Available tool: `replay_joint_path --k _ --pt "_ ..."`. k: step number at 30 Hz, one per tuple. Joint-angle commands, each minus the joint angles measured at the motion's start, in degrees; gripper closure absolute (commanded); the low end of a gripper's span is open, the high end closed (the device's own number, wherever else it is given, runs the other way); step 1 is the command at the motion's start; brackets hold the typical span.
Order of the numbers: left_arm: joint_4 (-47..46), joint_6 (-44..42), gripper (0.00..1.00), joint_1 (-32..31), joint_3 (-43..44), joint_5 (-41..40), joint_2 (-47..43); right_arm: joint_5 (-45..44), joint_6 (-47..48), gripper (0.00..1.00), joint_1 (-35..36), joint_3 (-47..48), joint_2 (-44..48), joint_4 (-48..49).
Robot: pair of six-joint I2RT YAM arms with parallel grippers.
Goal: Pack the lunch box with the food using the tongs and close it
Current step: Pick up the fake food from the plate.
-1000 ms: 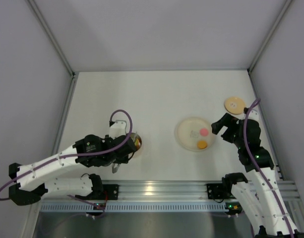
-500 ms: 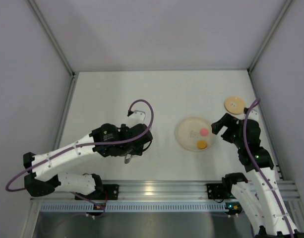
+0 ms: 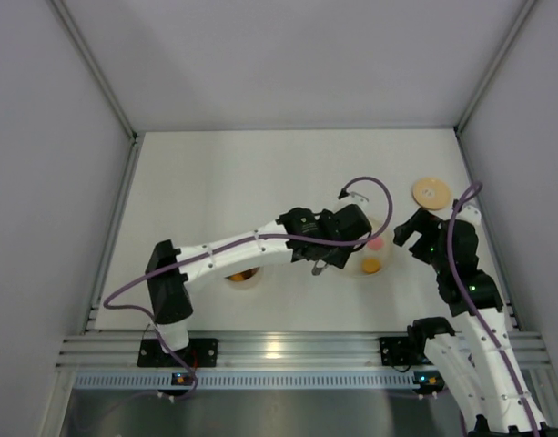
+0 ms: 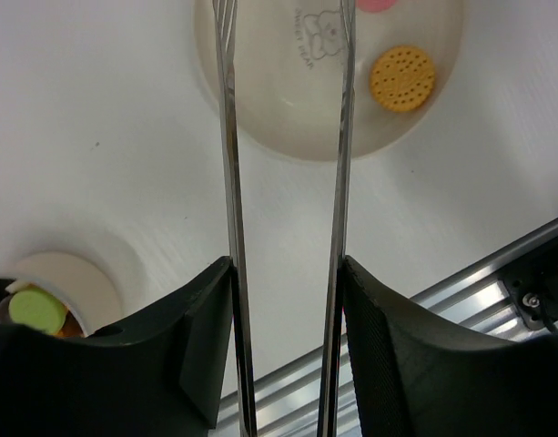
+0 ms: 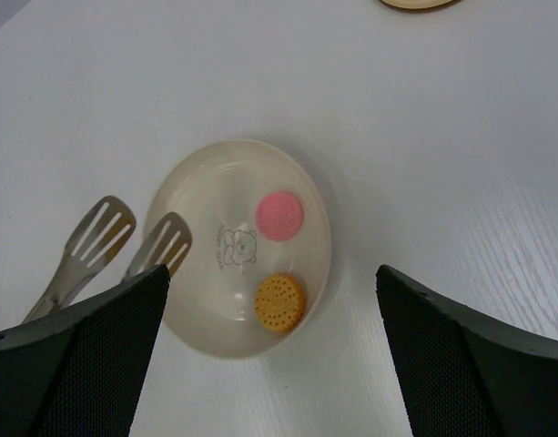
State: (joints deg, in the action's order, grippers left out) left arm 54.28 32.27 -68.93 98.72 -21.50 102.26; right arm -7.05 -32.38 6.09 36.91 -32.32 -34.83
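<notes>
Steel tongs [image 4: 228,182], gripped by the left end effector [image 4: 283,282], hover over the plate [image 4: 288,137] and its two pieces of food [image 5: 279,215]; pinching one likely comes next. Right end effector [image 5: 271,355] gapes empty, and the lunch box [image 3: 241,274] sits well left.

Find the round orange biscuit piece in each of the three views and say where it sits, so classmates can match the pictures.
Top external: the orange biscuit lies right of centre, slightly below mid-height.
Left wrist: upper right, right of the tongs.
Right wrist: lower centre, below the pink piece.
Shared landmark: the pale plate under it.
</notes>
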Motion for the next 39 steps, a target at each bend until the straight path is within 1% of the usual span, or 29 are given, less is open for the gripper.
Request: replay_joint_path --k 1,2,8,12,23,39 --pt "-7.00 -3.97 0.47 0.11 6.39 4.00 5.04 -2.70 -0.66 0.05 -0.81 3.26 1.11 -1.82" --pt "-7.00 -4.23 0.47 0.11 8.58 4.18 6.27 -3.23 -0.93 0.05 -0.73 3.43 1.38 -2.17" --pt "-9.02 -5.20 0.47 0.11 12.46 7.43 12.17 -4.73 -1.19 0.05 -0.73 3.70 3.05 -3.93" --pt "-8.40 -5.03 0.47 0.11 13.96 6.47 15.07 -4.82 -1.02 0.05 -0.73 4.23 3.14 -4.55" --pt "-8.58 -5.20 0.47 0.28 13.35 4.80 17.89 -4.90 -0.84 0.05 -0.73 5.46 3.22 -5.25" --pt "-8.84 -6.17 0.47 0.90 12.11 6.64 19.29 -4.90 -0.67 0.05 -0.73 5.72 2.87 -5.16"
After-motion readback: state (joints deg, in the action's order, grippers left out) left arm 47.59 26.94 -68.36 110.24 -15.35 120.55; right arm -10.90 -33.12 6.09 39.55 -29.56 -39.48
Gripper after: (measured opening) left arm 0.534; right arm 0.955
